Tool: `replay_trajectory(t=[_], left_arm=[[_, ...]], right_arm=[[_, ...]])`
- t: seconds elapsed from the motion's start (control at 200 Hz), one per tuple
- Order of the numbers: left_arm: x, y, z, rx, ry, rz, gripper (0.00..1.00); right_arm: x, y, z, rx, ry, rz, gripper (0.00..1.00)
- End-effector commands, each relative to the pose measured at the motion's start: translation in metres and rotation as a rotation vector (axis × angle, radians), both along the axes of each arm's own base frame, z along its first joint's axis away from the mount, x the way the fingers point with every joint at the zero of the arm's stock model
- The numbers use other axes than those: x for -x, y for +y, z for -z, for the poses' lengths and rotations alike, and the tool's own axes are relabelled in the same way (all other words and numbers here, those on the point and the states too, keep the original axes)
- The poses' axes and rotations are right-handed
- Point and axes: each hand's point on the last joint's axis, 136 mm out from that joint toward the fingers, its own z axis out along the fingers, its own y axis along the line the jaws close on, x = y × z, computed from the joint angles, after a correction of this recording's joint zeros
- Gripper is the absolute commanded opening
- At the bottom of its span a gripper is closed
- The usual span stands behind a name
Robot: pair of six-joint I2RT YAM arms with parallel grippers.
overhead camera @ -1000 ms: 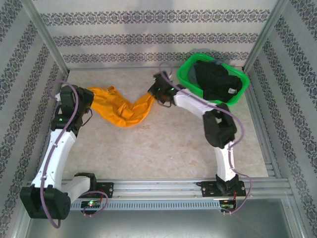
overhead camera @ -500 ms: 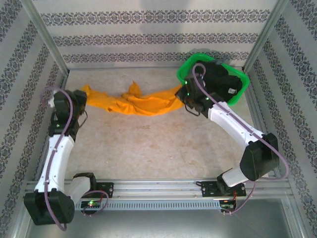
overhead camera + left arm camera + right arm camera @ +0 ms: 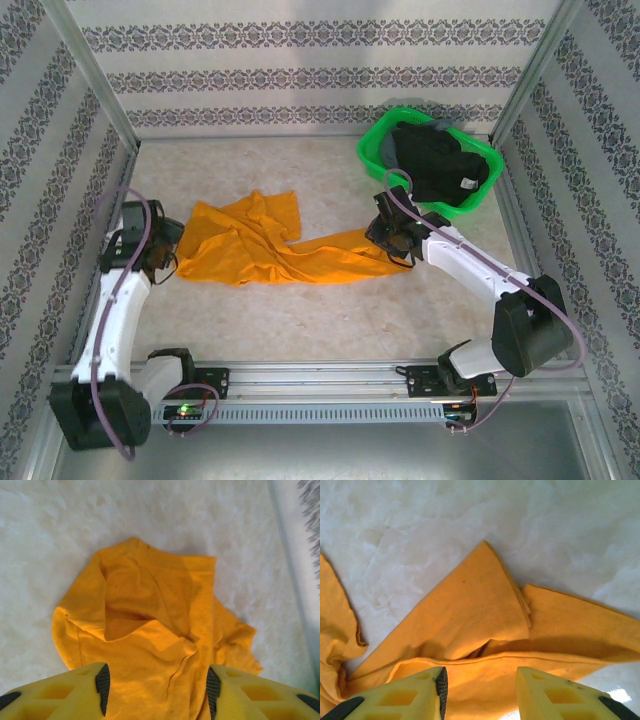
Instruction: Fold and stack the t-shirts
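Note:
An orange t-shirt lies crumpled and stretched across the middle of the table. My left gripper is at its left end, jaws open, with orange cloth lying on the table between the yellow fingers. My right gripper is at the shirt's right end, jaws open over a folded hem; its fingers hold nothing. Black t-shirts are piled in the green basket at the back right.
Metal frame posts and patterned walls close in the table on three sides. A rail with both arm bases runs along the near edge. Bare tabletop lies in front of the orange shirt.
Both grippers have opened and let go of the orange shirt. It was held stretched further back; now it lies lower on the table, nearer the front. Both arms came forward.

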Motion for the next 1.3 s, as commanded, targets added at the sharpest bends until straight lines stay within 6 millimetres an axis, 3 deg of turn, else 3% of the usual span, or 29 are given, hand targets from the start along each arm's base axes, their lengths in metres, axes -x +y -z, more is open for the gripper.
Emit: replay_trajectory(t=[0.0,0.255,0.405,0.49,0.729,0.834,0.984,1.109,1.294], left_arm=[[-0.018,-0.009,0.025,0.029,0.116,0.132,0.52],[-0.033,-0.013,0.048,0.13,0.161,0.101,0.53],[-0.049,0.004,0.037,0.063,0.14,0.053,0.49],[-0.06,0.0,0.037,0.073,0.164,0.101,0.46],[-0.031,-0.022,0.071,0.166,0.285,0.104,0.52],[-0.034,-0.038,0.076,0.24,0.263,0.026,0.52],[-0.018,-0.008,0.059,0.128,0.271,-0.159,0.52],[-0.011,0.017,0.056,0.108,0.324,-0.142,0.55],[-0.002,0.019,0.068,0.117,0.413,-0.072,0.61]], right_arm=[[-0.006,0.02,-0.003,-0.019,-0.033,-0.128,0.42],[0.009,0.021,0.006,-0.033,0.001,-0.195,0.43],[0.012,0.019,0.01,-0.05,0.008,-0.195,0.43],[0.012,0.018,0.014,-0.058,0.027,-0.198,0.43],[0.015,0.007,0.018,-0.066,0.051,-0.181,0.44],[0.016,0.006,0.02,-0.069,0.055,-0.176,0.44],[0.014,0.009,0.018,-0.082,0.053,-0.176,0.44],[0.014,0.008,0.015,-0.078,0.043,-0.173,0.44],[0.019,0.004,0.017,-0.068,0.046,-0.169,0.44]])
